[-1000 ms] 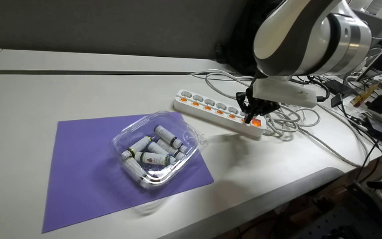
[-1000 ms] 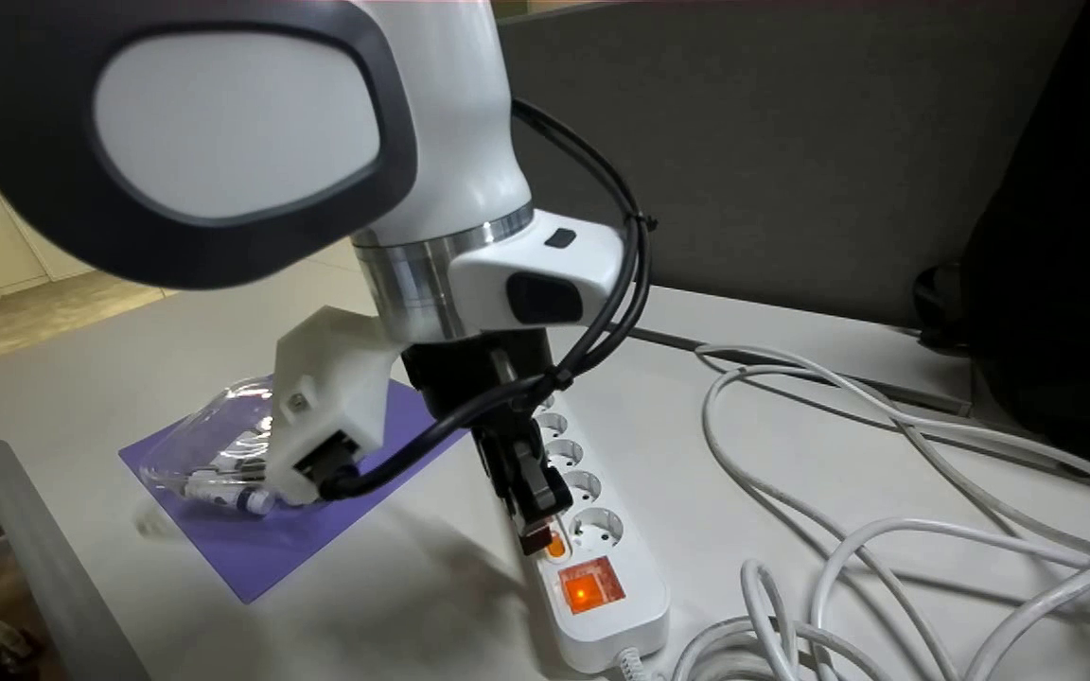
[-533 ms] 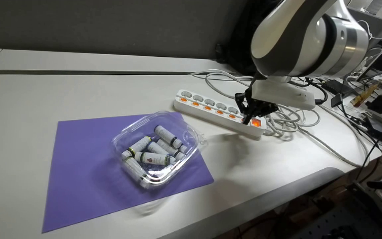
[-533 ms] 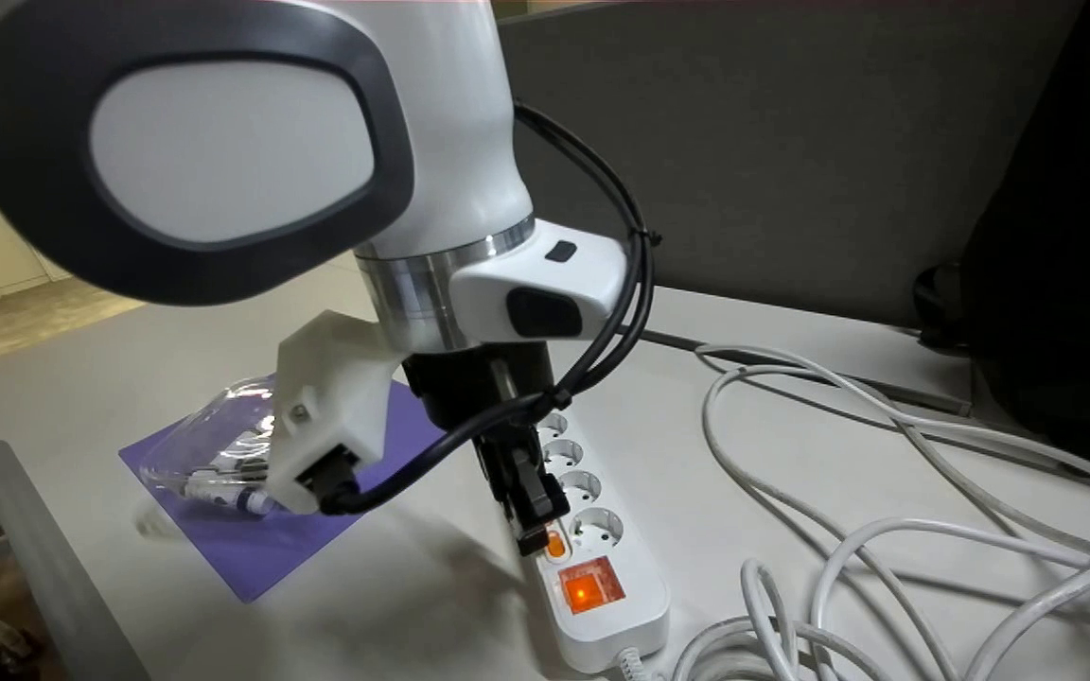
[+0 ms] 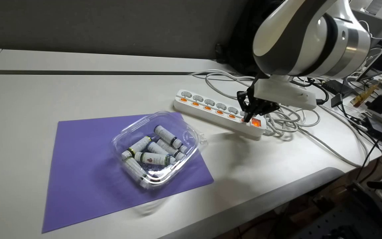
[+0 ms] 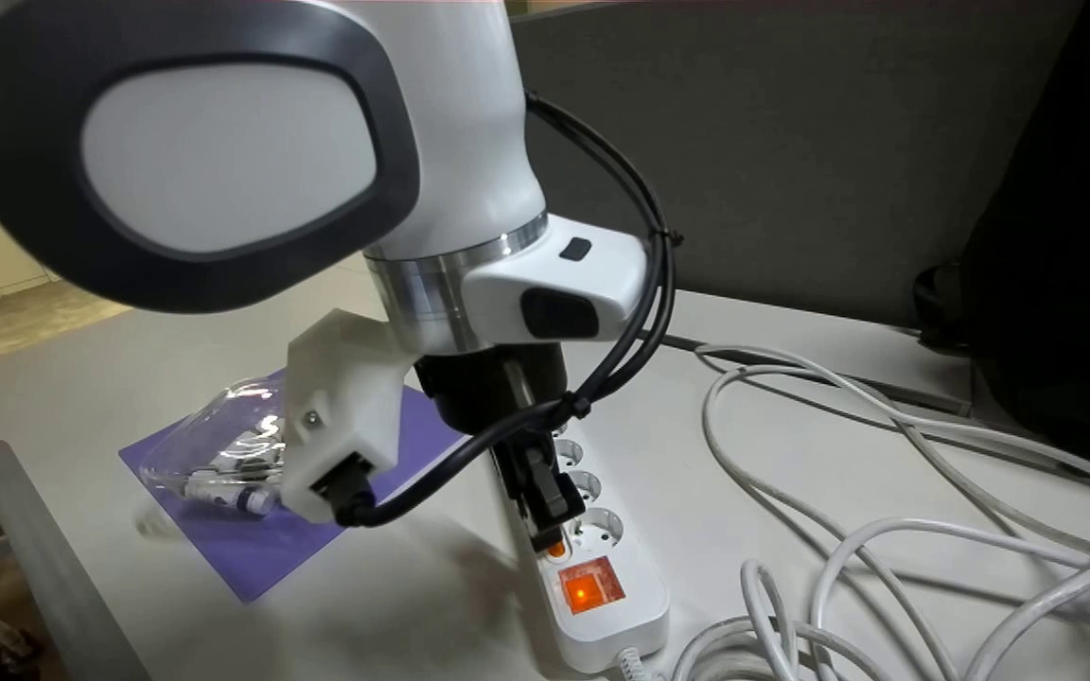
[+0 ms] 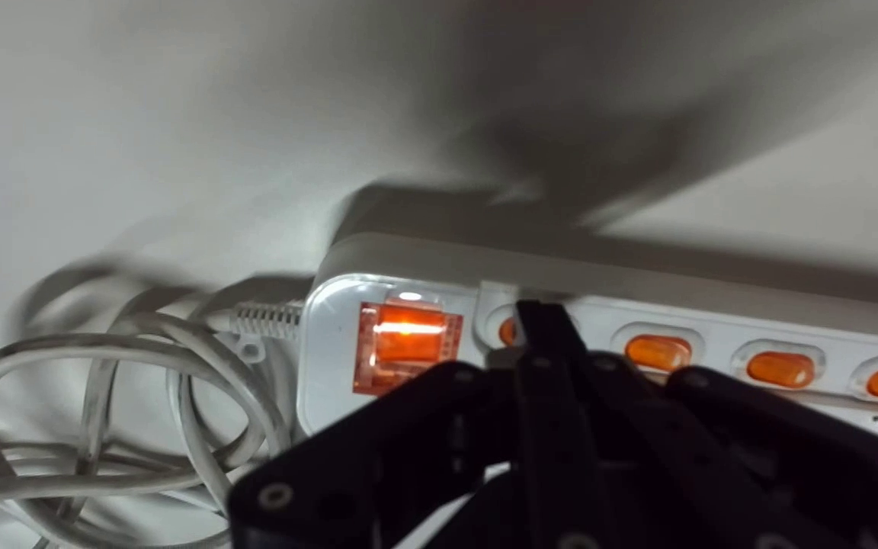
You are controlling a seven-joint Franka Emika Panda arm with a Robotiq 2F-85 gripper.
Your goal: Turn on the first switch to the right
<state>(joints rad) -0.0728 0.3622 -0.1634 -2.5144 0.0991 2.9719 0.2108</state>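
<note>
Orange rocker switch (image 7: 507, 332) partly hidden by closed, empty gripper (image 7: 544, 311).
Likely stiff; best pressed at one end.

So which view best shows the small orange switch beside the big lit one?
The wrist view: closest up, one end of the small orange switch shows beside the fingers covering the rest. Both exterior views show only a sliver.
</note>
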